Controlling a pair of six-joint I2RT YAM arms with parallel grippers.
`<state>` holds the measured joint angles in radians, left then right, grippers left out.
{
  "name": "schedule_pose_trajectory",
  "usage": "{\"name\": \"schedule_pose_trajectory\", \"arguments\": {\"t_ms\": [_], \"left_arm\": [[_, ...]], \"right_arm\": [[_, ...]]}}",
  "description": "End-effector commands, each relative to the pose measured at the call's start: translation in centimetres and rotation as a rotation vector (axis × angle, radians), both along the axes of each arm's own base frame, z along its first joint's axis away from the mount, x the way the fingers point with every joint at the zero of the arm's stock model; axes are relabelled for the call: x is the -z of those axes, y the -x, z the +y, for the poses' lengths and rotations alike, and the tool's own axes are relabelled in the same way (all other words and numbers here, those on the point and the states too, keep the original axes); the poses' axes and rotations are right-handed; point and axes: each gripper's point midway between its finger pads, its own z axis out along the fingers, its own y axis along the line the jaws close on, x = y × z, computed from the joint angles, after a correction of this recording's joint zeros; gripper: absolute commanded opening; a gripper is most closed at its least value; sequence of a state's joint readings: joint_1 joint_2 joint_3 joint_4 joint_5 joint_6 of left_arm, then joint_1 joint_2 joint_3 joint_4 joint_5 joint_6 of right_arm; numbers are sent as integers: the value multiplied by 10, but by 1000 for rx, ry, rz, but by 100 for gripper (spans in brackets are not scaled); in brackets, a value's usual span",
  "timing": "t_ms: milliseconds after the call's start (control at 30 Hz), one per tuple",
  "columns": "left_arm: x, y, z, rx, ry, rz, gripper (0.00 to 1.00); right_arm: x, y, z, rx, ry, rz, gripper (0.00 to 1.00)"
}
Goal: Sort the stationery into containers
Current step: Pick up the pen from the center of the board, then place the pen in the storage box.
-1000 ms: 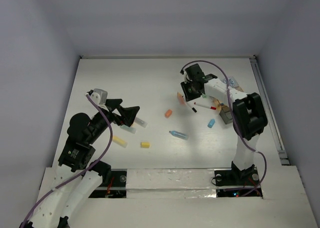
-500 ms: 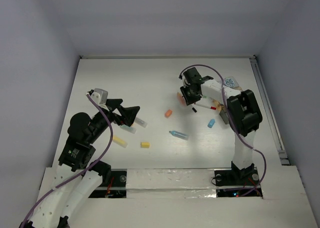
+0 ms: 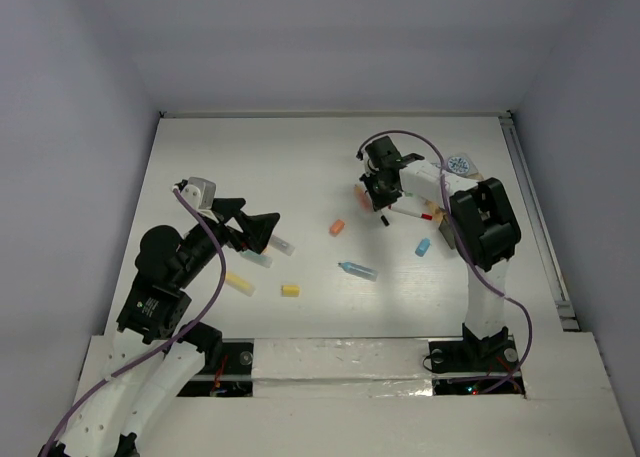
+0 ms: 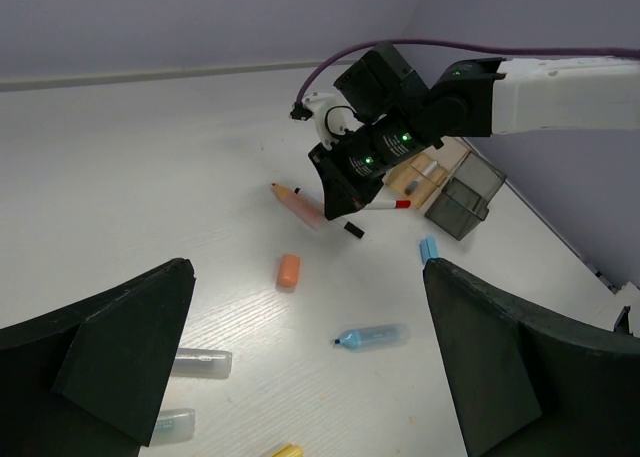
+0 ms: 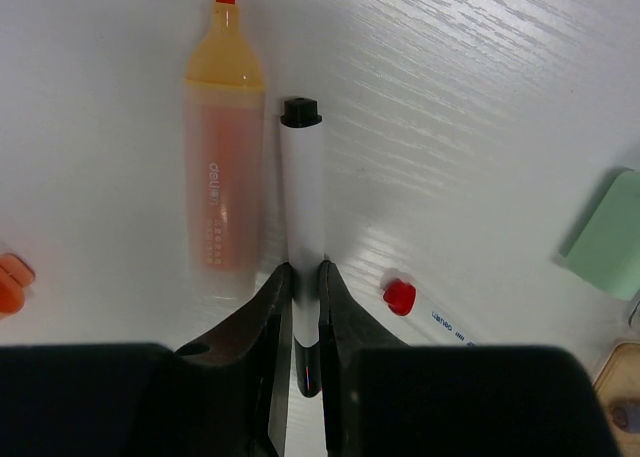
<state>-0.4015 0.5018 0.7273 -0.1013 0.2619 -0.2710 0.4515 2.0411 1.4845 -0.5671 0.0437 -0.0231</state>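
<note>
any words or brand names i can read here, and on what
"deli": on the barrel of the orange highlighter, right wrist view; the finer print below it is too blurred to read.
Print on the red-capped pen: too small to read.
The white marker shows no text; nothing else is legible.

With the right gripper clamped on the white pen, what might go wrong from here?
The right gripper holds the white pen toward its capped end, so the long back part may droop or slip on lifting. The orange highlighter lies right alongside the pen and might be dragged or rolled along. The red-capped pen sits close on the other side and may get nudged.
</note>
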Motion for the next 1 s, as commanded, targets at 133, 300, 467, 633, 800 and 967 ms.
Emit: {"name": "schedule_pose_trajectory", "arguments": {"t_ms": [133,300,467,633,800,967], "left_arm": [[-13,-2,-2,10,15,-48,99],[-13,-2,-2,8,15,-46,99],[-13,-3,1,-4,15,-48,99],[-15,-1,2,-2,18,-55,99],[-15,-1,1,-1,20,-57,99],[-15,0,1,1,20,-57,99]], "right_arm": [[-57,-29,9,26,-68,-182,0],[-117,-36,4,126,-146,-347,0],[-159,-46,-51,406,-212,-522,0],[-182,-31,-129,722,-367,-667,0],[-185,-6,-179,955,-391,-786,0],[-178,1,-206,1118,-437,-868,0]]}}
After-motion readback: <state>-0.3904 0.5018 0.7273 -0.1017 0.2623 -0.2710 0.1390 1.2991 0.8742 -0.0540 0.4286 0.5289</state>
